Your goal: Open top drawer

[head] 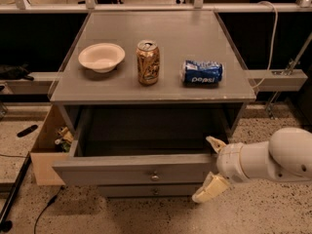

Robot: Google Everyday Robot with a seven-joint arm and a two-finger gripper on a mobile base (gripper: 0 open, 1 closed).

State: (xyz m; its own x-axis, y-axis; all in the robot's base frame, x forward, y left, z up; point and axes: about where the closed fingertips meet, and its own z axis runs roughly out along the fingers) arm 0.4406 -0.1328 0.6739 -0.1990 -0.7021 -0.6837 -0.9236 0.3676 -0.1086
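The top drawer (122, 170) is a grey wooden drawer with a small round metal knob (154, 177) at the centre of its front. It stands pulled well out of the cabinet, and its inside looks dark and bare. My gripper (212, 166) comes in from the right on a white arm and sits at the right end of the drawer front. It is open. One cream fingertip (215, 143) is above the front's top edge and the other (208, 190) is below it.
On the cabinet top (161, 89) are a white bowl (101, 56), an upright gold can (148, 62) and a blue Pepsi can (202, 72) on its side. A narrower drawer front (146, 191) shows below. An open cardboard box (45, 147) stands on the floor at left.
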